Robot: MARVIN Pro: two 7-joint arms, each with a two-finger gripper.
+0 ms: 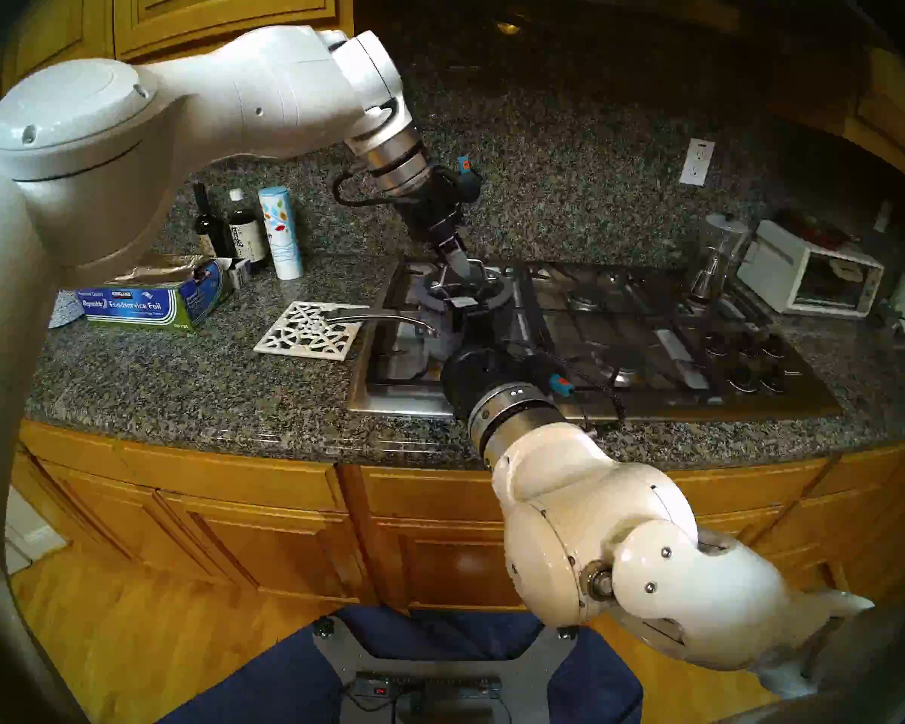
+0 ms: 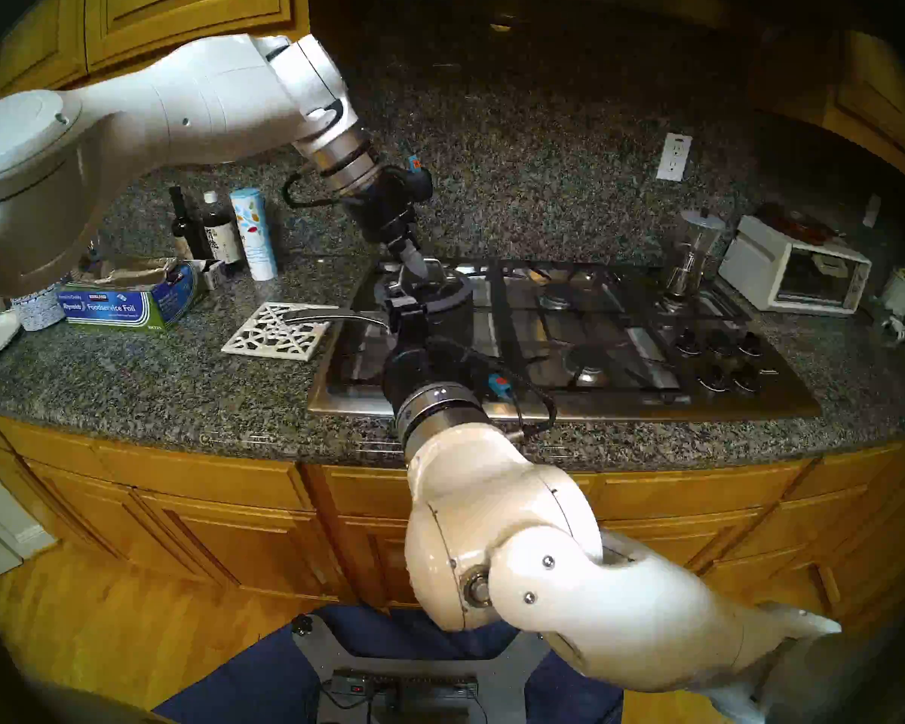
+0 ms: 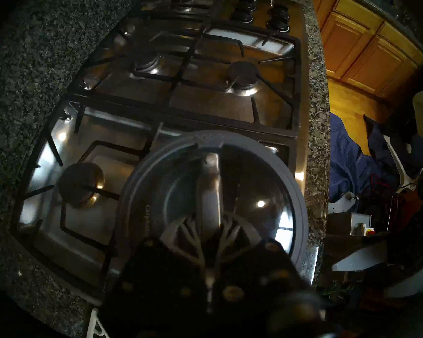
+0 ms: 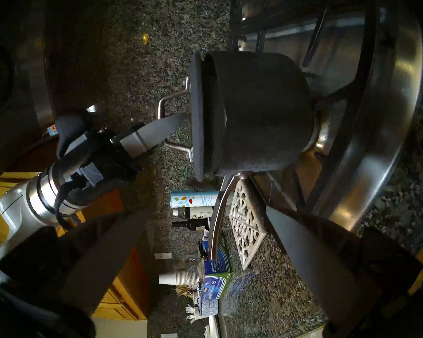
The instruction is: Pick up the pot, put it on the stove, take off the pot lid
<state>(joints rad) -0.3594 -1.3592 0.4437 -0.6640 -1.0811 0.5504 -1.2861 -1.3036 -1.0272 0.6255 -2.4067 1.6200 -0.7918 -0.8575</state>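
The dark speckled pot (image 4: 261, 110) stands on the left burner of the steel stove (image 1: 403, 401). The glass pot lid (image 3: 266, 183) is lifted just off the pot. My left gripper (image 1: 461, 268) reaches down from above and is shut on the lid's steel loop handle (image 4: 166, 101); the left wrist view shows the handle between the fingers (image 3: 188, 232). My right gripper (image 1: 458, 313) is open, in front of the pot. The pot's long steel handle (image 1: 377, 318) points left over the counter and, in the right wrist view, runs between the spread fingers (image 4: 303, 244) without touching them.
A white lattice trivet (image 1: 309, 331) lies left of the stove, under the pot handle. A foil box (image 1: 142, 302), bottles (image 1: 241, 232) and a canister (image 1: 280, 232) stand at the far left. A coffee maker (image 1: 717, 258) and a toaster oven (image 1: 811, 273) stand at the right. Black knobs (image 1: 748, 362) are at the stove's right.
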